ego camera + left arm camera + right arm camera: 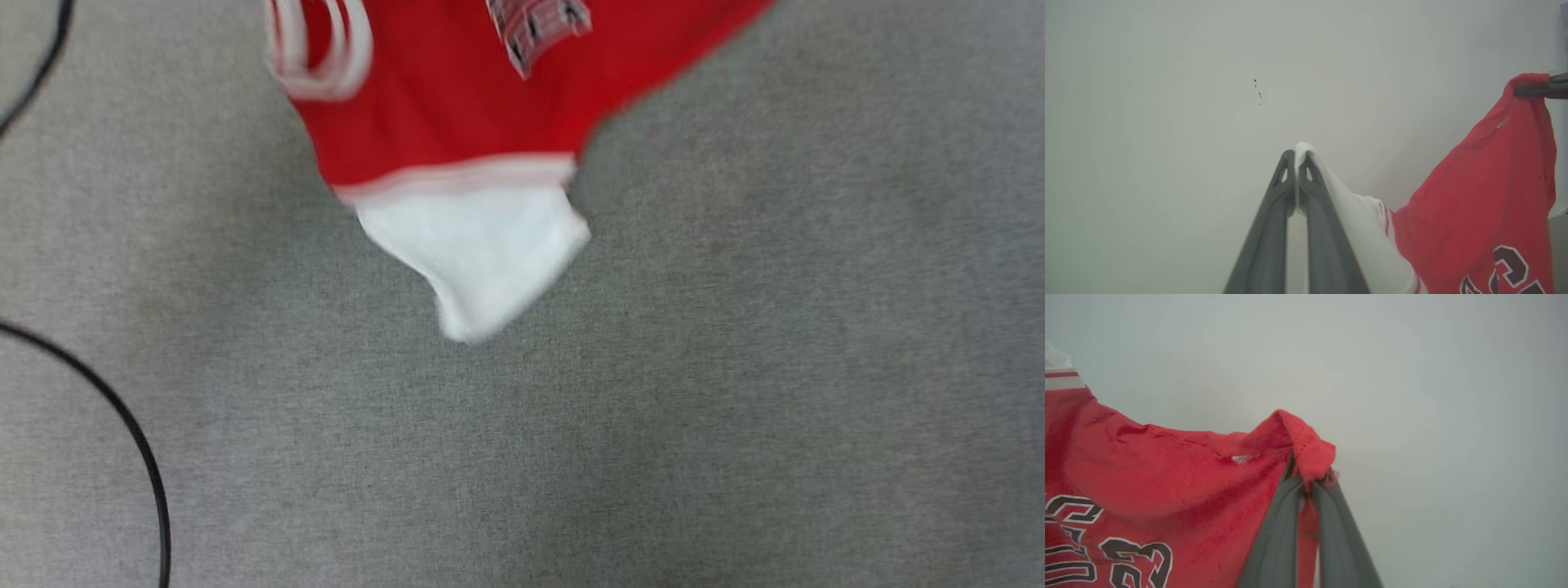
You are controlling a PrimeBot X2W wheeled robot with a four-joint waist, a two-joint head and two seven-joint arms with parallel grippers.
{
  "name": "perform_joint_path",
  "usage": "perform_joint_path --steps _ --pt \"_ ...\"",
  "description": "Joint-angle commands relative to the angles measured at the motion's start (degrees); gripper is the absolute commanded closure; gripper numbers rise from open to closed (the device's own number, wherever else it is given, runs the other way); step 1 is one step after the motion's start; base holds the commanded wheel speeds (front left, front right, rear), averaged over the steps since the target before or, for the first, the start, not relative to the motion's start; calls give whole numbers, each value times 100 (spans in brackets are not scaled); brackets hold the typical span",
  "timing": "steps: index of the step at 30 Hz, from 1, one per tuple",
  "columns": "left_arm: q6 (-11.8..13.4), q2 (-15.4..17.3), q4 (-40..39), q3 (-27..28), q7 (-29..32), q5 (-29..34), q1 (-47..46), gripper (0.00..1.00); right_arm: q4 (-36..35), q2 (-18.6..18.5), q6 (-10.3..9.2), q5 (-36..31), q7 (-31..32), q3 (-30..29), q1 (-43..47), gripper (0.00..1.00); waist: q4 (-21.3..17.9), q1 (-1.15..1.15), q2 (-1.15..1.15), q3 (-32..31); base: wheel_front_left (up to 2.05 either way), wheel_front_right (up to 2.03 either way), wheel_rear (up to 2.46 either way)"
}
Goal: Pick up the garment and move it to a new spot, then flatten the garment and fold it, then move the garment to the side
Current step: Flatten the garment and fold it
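Head view, left edge: a thin black cable [122, 425] curves over the grey table covering [735, 367], which is short-napped and felt-like. Top centre: the garment [457, 106] hangs blurred in front of it, soft red knit. Its white sleeve [478, 261] droops to a rounded point below a red-and-white striped band [457, 175]. A scrap of black, white-edged print [535, 28] shows at the top edge.

Own wrist view, left gripper [1296, 157]: two long dark grey fingers, tapered, with cut-out tips. They are pressed together on the edge of the white sleeve. The cloth pokes out past the tips, then falls away rightward into the red body. The fingers point at a plain pale surface [1167, 122].

Own wrist view, right gripper [1306, 473]: the fingers are likewise clamped, pinching a folded corner of red fabric that bunches over the tips. The red body sags off to that view's left, numerals toward the camera. The two grippers sit well apart, with the garment slung between them.
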Motion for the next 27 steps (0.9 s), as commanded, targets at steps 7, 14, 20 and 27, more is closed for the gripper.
perform_joint_path --steps 7,14,20,27 --pt "-511 -551 1309 90 -70 97 -2045 100 800 308 -4 -482 9 -272 -1381 100 70 -1 0 593 0 0 0" --pt "-832 -905 2322 3 -316 291 -3291 100 1297 569 -4 -657 -121 -202 -2196 100 128 -1 0 900 0 0 0" --pt "-981 -1028 2909 -121 -512 305 -3473 100 1583 674 -4 -594 -267 29 -2266 100 164 -1 0 1074 0 0 0" --pt "-1124 -1124 3528 -371 -914 226 -2805 100 1882 800 -4 -427 -536 606 -1644 100 142 -1 0 1067 0 0 0"
